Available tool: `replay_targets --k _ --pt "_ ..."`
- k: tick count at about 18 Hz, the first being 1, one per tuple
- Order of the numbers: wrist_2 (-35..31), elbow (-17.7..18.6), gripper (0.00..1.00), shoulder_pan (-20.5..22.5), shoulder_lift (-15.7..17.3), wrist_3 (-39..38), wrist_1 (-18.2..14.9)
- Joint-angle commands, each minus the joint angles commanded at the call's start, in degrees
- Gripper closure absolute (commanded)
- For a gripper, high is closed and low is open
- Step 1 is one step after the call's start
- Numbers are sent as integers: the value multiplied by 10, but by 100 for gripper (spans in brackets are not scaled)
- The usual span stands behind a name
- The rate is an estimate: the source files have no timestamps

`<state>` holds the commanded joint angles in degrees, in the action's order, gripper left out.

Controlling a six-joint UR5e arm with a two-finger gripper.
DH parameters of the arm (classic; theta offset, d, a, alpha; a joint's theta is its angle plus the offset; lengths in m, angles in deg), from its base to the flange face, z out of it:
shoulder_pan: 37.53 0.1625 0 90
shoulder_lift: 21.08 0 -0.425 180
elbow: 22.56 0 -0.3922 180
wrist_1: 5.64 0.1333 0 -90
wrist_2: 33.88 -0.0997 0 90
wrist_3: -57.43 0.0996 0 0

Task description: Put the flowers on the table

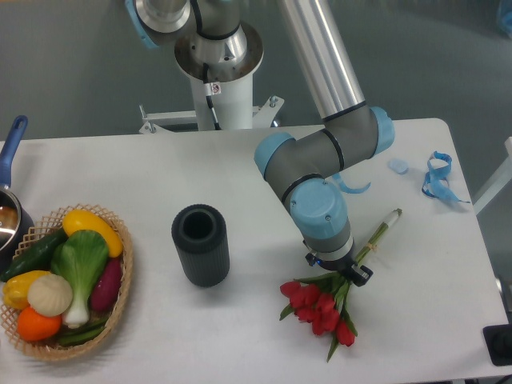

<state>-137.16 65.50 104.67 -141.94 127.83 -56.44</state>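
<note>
- While the gripper (342, 270) hangs low over the stems, whether it pinches them cannot be told.
- Flowers (320, 308) lie on the table (240, 176).

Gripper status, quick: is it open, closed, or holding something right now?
Gripper: low over the flowers, at their stems; its fingers are partly open, but whether they still hold the stems cannot be told.

I work in a robotics lab: my arm's base sits on a white pedestal (218, 96) bolted behind a plain white counter (160, 172), over a bare grey floor. The things laid out are staged props: a basket of toy vegetables (66, 280) and a dark ribbed cylinder vase (200, 245).
</note>
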Motion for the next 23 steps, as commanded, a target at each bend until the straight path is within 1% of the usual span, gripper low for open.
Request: replay_targets --k 2,5,7,9,11,14,15,18,21,23 --pt "10 -7 0 1 19 -1 0" --pt "11 -41 0 4 42 -5 -10" --pt "10 -45 0 17 61 -2 -16" --pt "28 -50 0 44 88 16 -52" --pt "74 -59 0 71 119 66 -89" --pt "87 -57 0 113 161 133 -137" --pt "103 -54 0 133 174 148 -155" --pt "151 -50 0 182 200 219 -190" --pt "185 -49 0 229 219 290 -229" --pt "198 -49 0 257 229 335 -248"
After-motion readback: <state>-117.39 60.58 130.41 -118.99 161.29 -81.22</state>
